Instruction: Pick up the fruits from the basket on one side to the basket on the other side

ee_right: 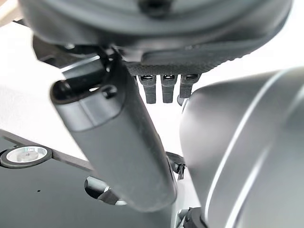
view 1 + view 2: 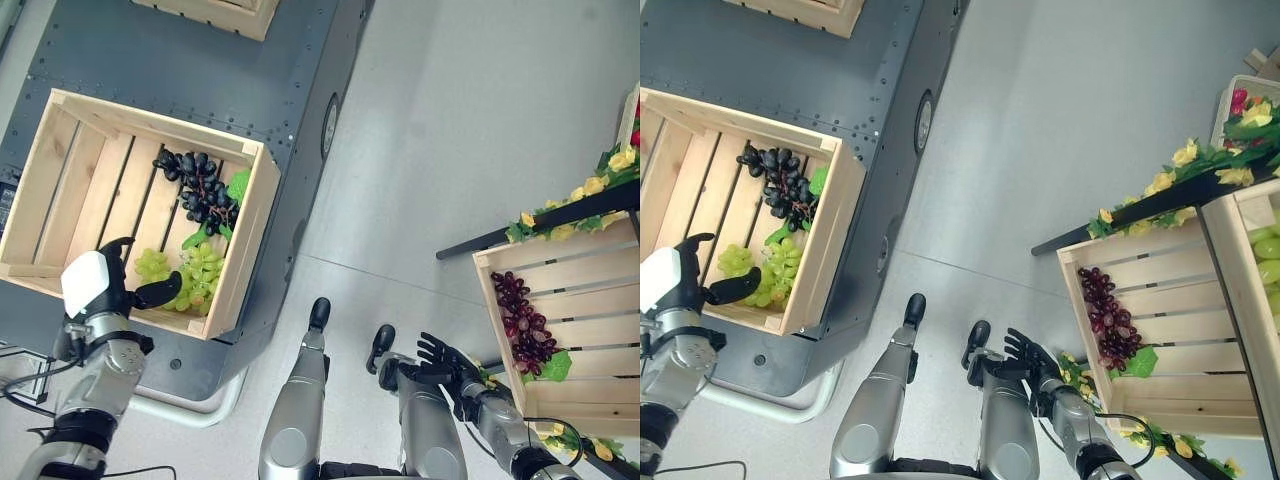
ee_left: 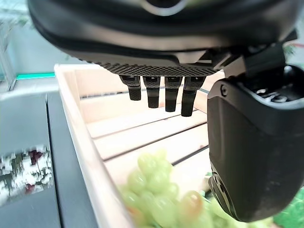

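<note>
A wooden crate (image 2: 245, 235) on the left holds a dark grape bunch (image 2: 200, 188) and a green grape bunch (image 2: 190, 272). My left hand (image 2: 95, 285) hovers at the crate's near corner, open, its thumb (image 2: 160, 291) reaching toward the green grapes (image 3: 156, 190) without holding them. A second wooden crate (image 2: 495, 300) on the right holds a red grape bunch (image 2: 525, 325). My right hand (image 2: 440, 362) hangs low between the crates, open and empty, left of that crate.
The left crate rests on a dark metal platform (image 2: 200, 60) with another crate (image 2: 215, 12) at its far end. Yellow flowers and leaves (image 2: 580, 195) trim the right stand, where a bin of green fruit (image 2: 1265, 255) sits. Grey floor (image 2: 440, 130) lies between.
</note>
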### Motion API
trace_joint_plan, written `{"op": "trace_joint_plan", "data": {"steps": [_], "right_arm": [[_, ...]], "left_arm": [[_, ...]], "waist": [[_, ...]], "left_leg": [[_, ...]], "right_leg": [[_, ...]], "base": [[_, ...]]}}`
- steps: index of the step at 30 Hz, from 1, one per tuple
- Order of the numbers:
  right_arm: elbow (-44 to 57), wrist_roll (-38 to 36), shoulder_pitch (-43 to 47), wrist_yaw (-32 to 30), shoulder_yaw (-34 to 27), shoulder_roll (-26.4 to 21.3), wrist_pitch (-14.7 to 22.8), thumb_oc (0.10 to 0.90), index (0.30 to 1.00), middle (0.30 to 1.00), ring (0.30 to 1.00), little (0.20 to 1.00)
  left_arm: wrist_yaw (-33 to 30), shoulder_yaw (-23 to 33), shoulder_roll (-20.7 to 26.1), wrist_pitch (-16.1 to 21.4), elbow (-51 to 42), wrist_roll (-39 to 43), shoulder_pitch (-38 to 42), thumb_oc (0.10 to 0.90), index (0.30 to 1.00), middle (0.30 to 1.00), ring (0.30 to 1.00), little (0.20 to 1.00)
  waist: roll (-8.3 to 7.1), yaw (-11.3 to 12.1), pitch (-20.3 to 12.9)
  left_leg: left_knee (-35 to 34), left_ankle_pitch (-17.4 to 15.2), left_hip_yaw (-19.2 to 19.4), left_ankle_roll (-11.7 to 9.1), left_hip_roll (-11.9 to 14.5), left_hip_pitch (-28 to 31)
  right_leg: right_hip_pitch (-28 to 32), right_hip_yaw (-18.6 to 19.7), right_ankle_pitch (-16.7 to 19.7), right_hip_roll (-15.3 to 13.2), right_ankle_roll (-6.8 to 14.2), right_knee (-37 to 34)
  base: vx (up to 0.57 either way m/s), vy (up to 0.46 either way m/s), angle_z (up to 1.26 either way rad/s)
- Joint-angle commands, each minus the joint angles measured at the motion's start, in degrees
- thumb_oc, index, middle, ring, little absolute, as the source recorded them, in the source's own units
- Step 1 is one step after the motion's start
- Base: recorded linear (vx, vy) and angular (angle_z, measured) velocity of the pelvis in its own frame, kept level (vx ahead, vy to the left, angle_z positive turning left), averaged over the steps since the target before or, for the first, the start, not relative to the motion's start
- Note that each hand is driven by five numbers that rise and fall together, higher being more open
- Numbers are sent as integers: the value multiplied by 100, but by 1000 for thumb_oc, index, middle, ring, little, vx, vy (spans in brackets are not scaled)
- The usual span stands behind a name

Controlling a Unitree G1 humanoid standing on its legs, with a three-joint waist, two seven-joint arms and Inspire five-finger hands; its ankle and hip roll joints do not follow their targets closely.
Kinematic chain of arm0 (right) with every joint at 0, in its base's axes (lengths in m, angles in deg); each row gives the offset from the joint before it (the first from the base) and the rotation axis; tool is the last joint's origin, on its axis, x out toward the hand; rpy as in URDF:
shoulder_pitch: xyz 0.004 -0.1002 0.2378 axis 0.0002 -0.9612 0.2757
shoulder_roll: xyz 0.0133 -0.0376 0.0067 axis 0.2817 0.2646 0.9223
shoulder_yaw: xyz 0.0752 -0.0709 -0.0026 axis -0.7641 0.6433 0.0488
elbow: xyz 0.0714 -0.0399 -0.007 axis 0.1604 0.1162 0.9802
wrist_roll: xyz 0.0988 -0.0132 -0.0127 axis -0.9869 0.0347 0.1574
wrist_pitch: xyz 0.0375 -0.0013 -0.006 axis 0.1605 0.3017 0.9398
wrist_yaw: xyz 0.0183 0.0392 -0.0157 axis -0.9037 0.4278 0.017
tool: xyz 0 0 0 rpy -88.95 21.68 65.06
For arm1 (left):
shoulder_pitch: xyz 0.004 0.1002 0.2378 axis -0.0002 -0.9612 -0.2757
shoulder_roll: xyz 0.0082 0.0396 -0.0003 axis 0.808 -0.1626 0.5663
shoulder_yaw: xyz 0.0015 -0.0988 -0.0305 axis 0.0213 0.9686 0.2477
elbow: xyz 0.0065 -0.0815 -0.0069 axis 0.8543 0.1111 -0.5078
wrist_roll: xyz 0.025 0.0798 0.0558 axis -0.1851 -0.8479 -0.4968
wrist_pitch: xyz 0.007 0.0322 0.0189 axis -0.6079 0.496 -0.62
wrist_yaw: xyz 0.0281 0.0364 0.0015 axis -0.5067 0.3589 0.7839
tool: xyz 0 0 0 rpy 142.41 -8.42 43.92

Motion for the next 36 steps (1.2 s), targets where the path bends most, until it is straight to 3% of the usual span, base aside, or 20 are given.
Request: {"op": "trace_joint_plan", "data": {"steps": [1, 6, 10, 15, 21, 23, 27, 30, 36], "right_arm": [[240, -225, -499, 69, -7, -170, 41, 800, 900, 900, 900, 900], [315, -166, -514, 72, -93, -213, -47, 800, 900, 900, 900, 900], [402, -180, -541, 100, -167, -269, -176, 800, 900, 900, 900, 900], [378, -206, -545, 158, -151, -266, -205, 800, 900, 900, 900, 900], [280, -291, -494, 224, -103, -258, -216, 800, 900, 900, 900, 900], [262, -298, -482, 259, -78, -262, -212, 800, 900, 900, 900, 900], [259, -330, -505, 281, -27, -225, -213, 800, 900, 900, 900, 900], [245, -325, -482, 264, 18, -156, -215, 800, 900, 900, 900, 900], [182, -347, -422, 263, 124, -52, -224, 800, 900, 900, 900, 900]], "left_arm": [[73, 511, 736, -70, 27, -502, 152, 800, 900, 900, 900, 900], [578, 447, 926, -28, 14, -757, 75, 800, 900, 900, 900, 900], [902, 402, 1151, -218, -128, -1114, -53, 800, 900, 900, 900, 900], [1103, 240, 1411, -338, -145, -1276, 153, 800, 900, 900, 900, 900], [1381, -113, 1741, -491, -82, -2119, 451, 800, 900, 900, 900, 900], [1426, -200, 1911, -687, -56, -2082, 566, 800, 900, 900, 900, 900], [1314, -280, 1897, -913, 85, -1628, 757, 800, 900, 900, 900, 900], [1067, -279, 1704, -881, 342, -1545, 906, 800, 900, 900, 900, 900], [890, -517, 1546, -847, 659, -2481, 1177, 800, 900, 900, 900, 900]], "waist": [[48, -107, 0], [91, -108, 0], [153, -105, 0], [126, -113, 0], [75, -117, 0], [58, -131, 0], [7, -134, 0], [-43, -135, 0], [-149, -137, 0]], "left_leg": [[663, -472, 502, 303, -429, -325], [675, -487, 511, 316, -435, -398], [656, -471, 513, 302, -442, -424], [699, -511, 561, 306, -418, -444], [773, -552, 600, 290, -390, -482], [790, -557, 608, 295, -374, -507], [832, -586, 627, 280, -359, -510], [826, -567, 616, 267, -346, -509], [841, -584, 618, 249, -313, -504]], "right_leg": [[82, 138, 252, 347, -15, -218], [32, 124, 248, 336, 2, -224], [36, 89, 246, 328, 20, -249], [47, 77, 211, 321, 25, -223], [64, 69, 199, 334, 29, -217], [42, 62, 203, 343, 29, -209], [68, 59, 171, 352, 29, -173], [103, 47, 172, 377, 17, -193], [209, 63, 158, 456, -11, -263]], "base": [[23, 12, 8], [9, 3, 3], [0, 0, 0], [14, -4, 0], [37, -14, 1], [18, -7, 0], [12, -12, 0], [20, -50, 2], [3, -12, 0]]}}
